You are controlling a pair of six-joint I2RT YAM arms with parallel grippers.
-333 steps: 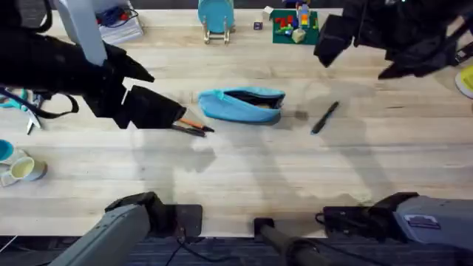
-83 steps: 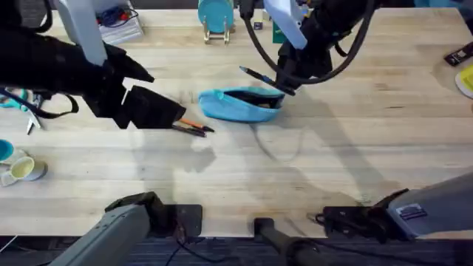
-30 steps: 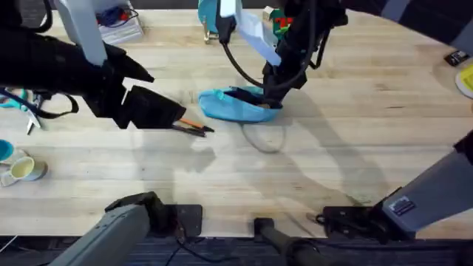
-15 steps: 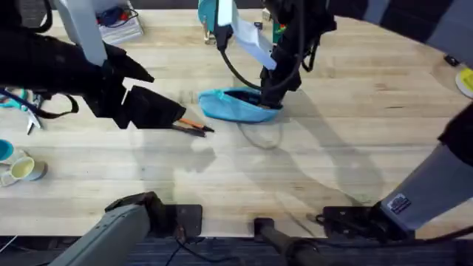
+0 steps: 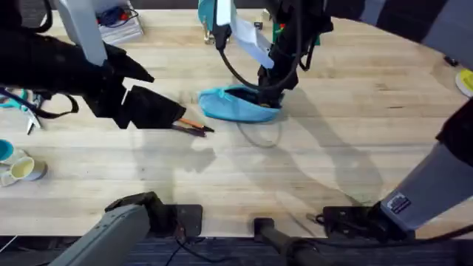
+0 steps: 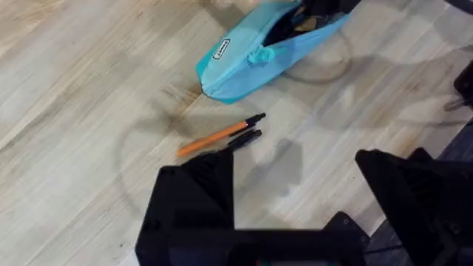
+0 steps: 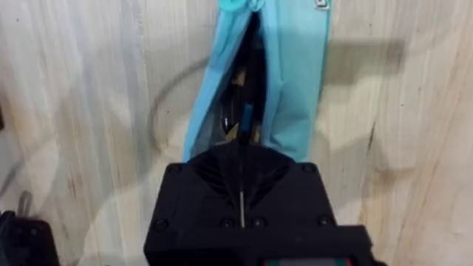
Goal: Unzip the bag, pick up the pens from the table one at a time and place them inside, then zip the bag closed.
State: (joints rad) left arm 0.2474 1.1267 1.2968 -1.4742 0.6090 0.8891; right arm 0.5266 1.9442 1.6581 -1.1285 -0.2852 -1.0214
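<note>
Two pens (image 6: 222,136) lay on the table (image 5: 222,185) outside the bag (image 5: 238,106), an orange one and a black one side by side, just off the bag's nine o'clock end in the overhead view. The bag sat a little past the table's centre toward twelve o'clock, unzipped, its dark slot gaping along the top.

One more pen (image 7: 244,118), black with a blue band, stood nose-down in that slot. My right gripper (image 7: 242,166) was pressed closed on its upper end, right over the bag's three o'clock end. So I judged the unzipping done and this pen partly in but not let go.

My left gripper (image 6: 295,193) hung spread wide and empty over the bare wood, with the two loose pens just beyond its fingers.

What was left, as I read it: releasing this pen, carrying in the orange and the black one singly, then pulling the zip shut. Whether other pens already lay deep in the dark slot I could not tell. I put the job near its middle.
</note>
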